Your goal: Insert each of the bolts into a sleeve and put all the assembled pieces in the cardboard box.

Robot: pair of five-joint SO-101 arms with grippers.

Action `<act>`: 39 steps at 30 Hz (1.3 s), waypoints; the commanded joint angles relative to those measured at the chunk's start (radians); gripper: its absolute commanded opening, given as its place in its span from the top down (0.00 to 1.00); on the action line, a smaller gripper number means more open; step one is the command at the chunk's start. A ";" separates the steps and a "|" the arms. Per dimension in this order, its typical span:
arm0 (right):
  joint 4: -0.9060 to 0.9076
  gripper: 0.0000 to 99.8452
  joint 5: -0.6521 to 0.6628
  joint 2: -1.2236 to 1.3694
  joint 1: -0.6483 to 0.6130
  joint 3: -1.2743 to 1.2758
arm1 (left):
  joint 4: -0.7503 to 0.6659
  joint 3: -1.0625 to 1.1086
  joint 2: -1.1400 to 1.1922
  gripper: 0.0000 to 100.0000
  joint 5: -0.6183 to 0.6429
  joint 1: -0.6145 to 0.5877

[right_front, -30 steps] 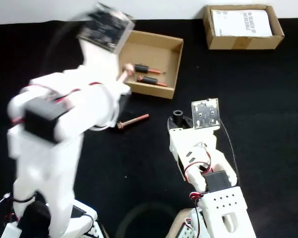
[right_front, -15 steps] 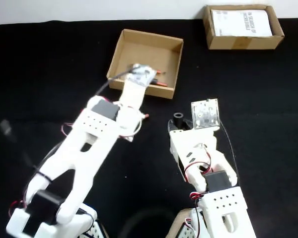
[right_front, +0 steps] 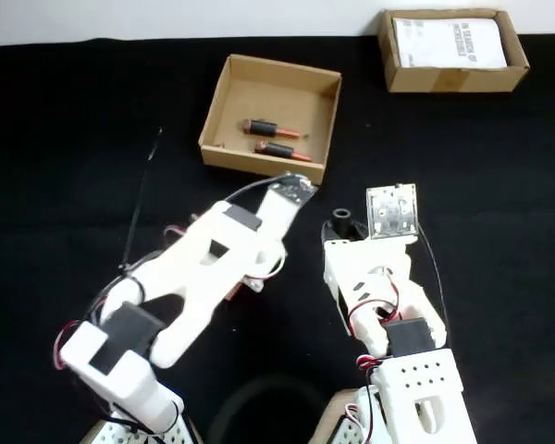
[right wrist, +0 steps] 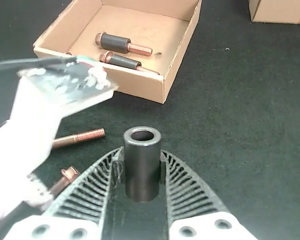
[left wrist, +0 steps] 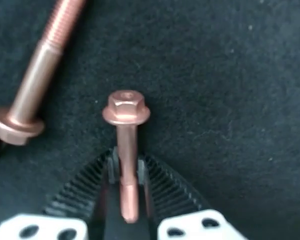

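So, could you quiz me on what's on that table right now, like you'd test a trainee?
1. True or false: the cardboard box is empty.
2. What is the right gripper holding? A) a bolt B) a black sleeve C) nothing
3. The left gripper grips one held bolt. How many other bare bolts lie on the table in its wrist view?
Key: 1 false, two assembled pieces lie in it. 2 B, held upright. 3 one loose bolt.

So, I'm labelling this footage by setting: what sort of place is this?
Likely a robotics lab bench: white plastic left arm and right arm at a black cloth-covered table, with a loose copper-coloured bolt and an open brown cardboard box.
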 commanded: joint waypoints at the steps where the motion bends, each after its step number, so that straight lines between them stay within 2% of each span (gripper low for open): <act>1: -0.001 0.99 0.064 -0.022 0.015 -0.010 | 0.097 -0.133 0.097 0.95 -0.003 0.015; 7: -0.001 0.99 0.078 -0.022 0.022 -0.005 | 0.239 -0.329 0.240 0.79 -0.002 -0.027; 13: -0.001 0.99 0.078 -0.021 0.070 -0.007 | 0.261 -0.452 0.328 0.79 -0.003 -0.076; 20: -0.001 0.99 0.074 -0.016 0.076 -0.005 | 0.272 -0.495 0.360 0.79 0.000 -0.067; 23: -0.001 0.99 0.074 -0.018 0.076 -0.005 | 0.269 -0.519 0.361 0.83 0.002 -0.065; 27: -0.001 0.99 0.074 -0.021 0.077 -0.005 | 0.267 -0.555 0.380 1.00 0.002 -0.065; 29: -0.001 0.99 0.074 -0.021 0.077 -0.005 | 0.267 -0.572 0.400 0.97 0.002 -0.065; 36: 0.004 0.99 0.074 -0.021 0.077 -0.004 | 0.267 -0.613 0.398 0.99 0.006 -0.065; 39: 0.004 0.99 0.074 -0.021 0.071 -0.004 | 0.267 -0.634 0.329 0.99 0.081 -0.073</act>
